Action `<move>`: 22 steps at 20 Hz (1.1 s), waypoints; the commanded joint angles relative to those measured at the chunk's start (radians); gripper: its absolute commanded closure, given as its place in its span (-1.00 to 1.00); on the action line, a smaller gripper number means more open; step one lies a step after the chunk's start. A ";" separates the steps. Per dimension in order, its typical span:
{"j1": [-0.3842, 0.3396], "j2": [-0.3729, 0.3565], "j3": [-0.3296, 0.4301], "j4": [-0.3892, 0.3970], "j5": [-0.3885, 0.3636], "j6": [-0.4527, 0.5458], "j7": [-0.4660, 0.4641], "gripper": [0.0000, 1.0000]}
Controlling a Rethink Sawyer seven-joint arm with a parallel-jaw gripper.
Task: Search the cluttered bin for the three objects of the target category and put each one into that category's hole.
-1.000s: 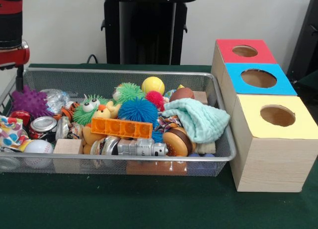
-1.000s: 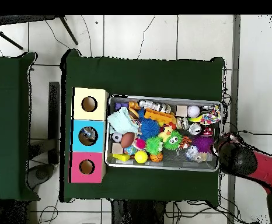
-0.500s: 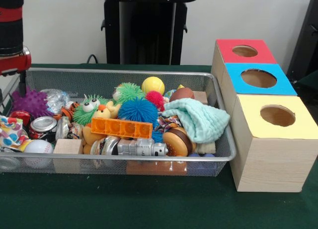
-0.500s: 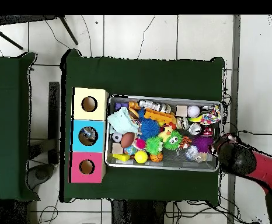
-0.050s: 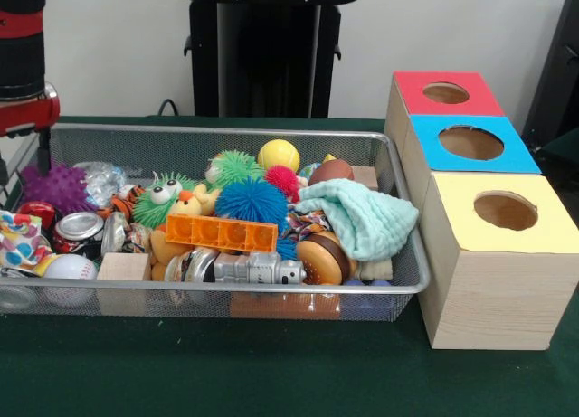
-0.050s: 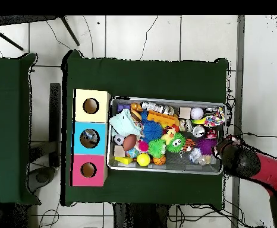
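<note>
A wire mesh bin [image 5: 226, 132] holds a heap of toys: a blue spiky ball [image 5: 251, 200], a green one [image 5: 237, 166], a pink one [image 5: 282, 179], a purple one [image 5: 56, 184], a yellow ball [image 5: 278, 154], an orange brick [image 5: 222, 232], a teal cloth [image 5: 357, 213] and a silver robot toy [image 5: 258, 270]. To the right stand three boxes, each with a round hole: the red box [image 5: 445, 93], the blue box [image 5: 470, 143] and the yellow box [image 5: 505, 211]. My gripper [image 5: 27, 141] hangs at the bin's left end above the purple ball, mostly cut off. In the overhead view the arm covers the gripper [image 6: 227, 151].
A baseball [image 5: 68, 268], a can [image 5: 80, 227] and a wooden block [image 5: 124, 266] lie in the bin's front left corner. Green cloth covers the table [image 5: 271, 372]. A black stand [image 5: 267, 55] rises behind the bin.
The arm has crept slightly further over the bin's end. The toys have not moved.
</note>
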 commanded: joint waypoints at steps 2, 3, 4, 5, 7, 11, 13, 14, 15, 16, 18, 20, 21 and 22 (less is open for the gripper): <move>0.038 0.003 0.027 0.020 -0.051 0.189 -0.062 -1.00; 0.037 0.005 0.028 0.021 -0.045 0.200 -0.060 -1.00; 0.022 0.007 0.045 0.032 -0.021 0.213 -0.056 -1.00; 0.018 0.009 0.052 0.036 -0.010 0.223 -0.052 -1.00; 0.019 0.019 0.048 0.037 -0.009 0.249 -0.053 -1.00; 0.024 0.046 0.039 0.020 -0.018 0.248 -0.022 -1.00; 0.023 0.057 0.034 0.010 -0.026 0.245 -0.014 -1.00; 0.024 0.063 0.032 0.004 -0.033 0.238 -0.013 -1.00; 0.025 0.069 0.030 -0.001 -0.039 0.232 -0.011 -1.00; 0.024 0.075 0.023 -0.005 -0.052 0.214 -0.006 -1.00; 0.020 0.078 0.021 -0.009 -0.055 0.201 -0.004 -1.00; 0.020 0.078 0.023 -0.011 -0.058 0.193 -0.005 -1.00; 0.018 0.079 0.025 -0.012 -0.058 0.188 -0.005 -1.00; 0.021 0.072 0.025 -0.008 -0.061 0.178 -0.001 -1.00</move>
